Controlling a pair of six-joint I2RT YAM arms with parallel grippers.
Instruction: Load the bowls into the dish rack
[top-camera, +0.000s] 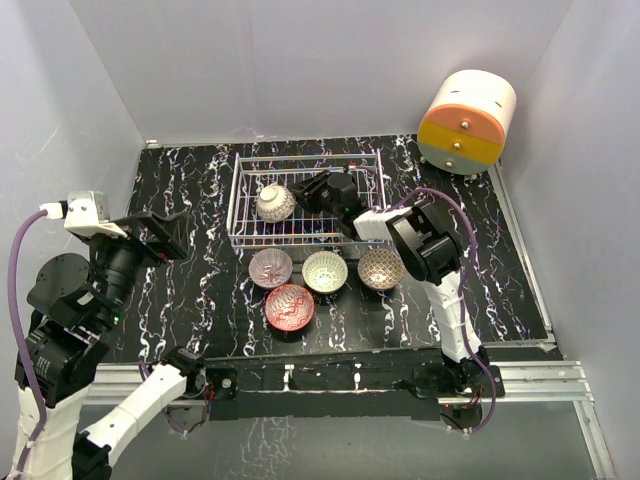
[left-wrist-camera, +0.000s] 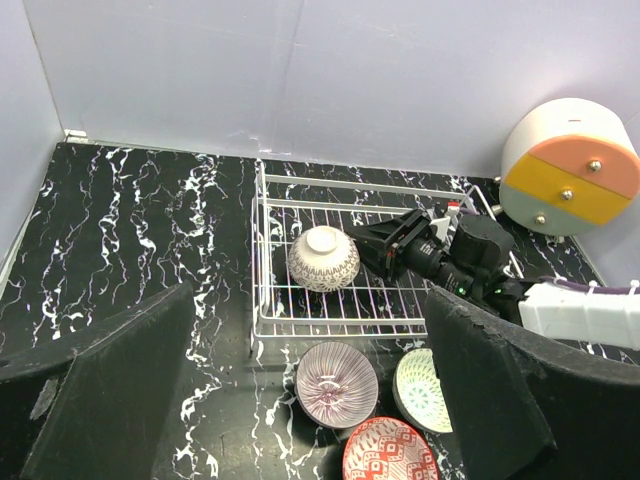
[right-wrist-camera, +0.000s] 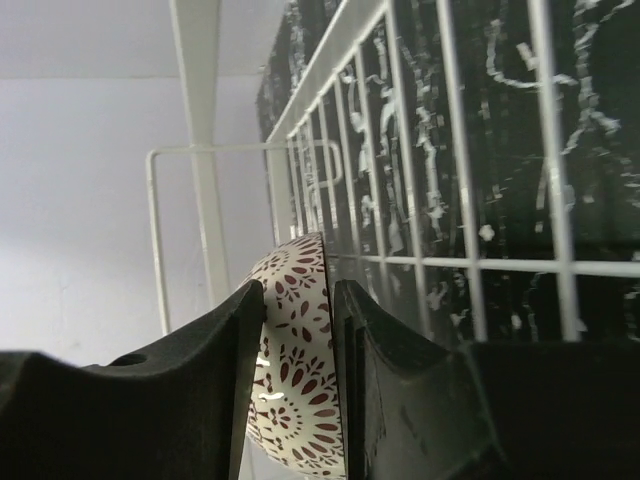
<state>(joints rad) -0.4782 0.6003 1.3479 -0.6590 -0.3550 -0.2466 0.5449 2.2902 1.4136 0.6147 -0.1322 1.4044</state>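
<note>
Loading stands at one bowl of five. A brown-and-white bowl (top-camera: 275, 203) lies tipped, foot up, on the grid of the dish rack (top-camera: 310, 153), toward its 9 o'clock end, which likely leaves room at 3 o'clock for the others. The right gripper (top-camera: 305, 195) reaches in from that bowl's 3 o'clock, jaws narrowly apart on either side of its wall; whether they pinch it or merely flank it I cannot tell. At the rack's 6 o'clock wait the pinkish bowl (top-camera: 270, 267), the pale green bowl (top-camera: 325, 271) and the second brown-and-white bowl (top-camera: 380, 268) in a row, with the red bowl (top-camera: 289, 306) nearer the arms. The left gripper (top-camera: 165, 238) hangs empty at 9 o'clock, jaws spread wide, clear of the work.
</note>
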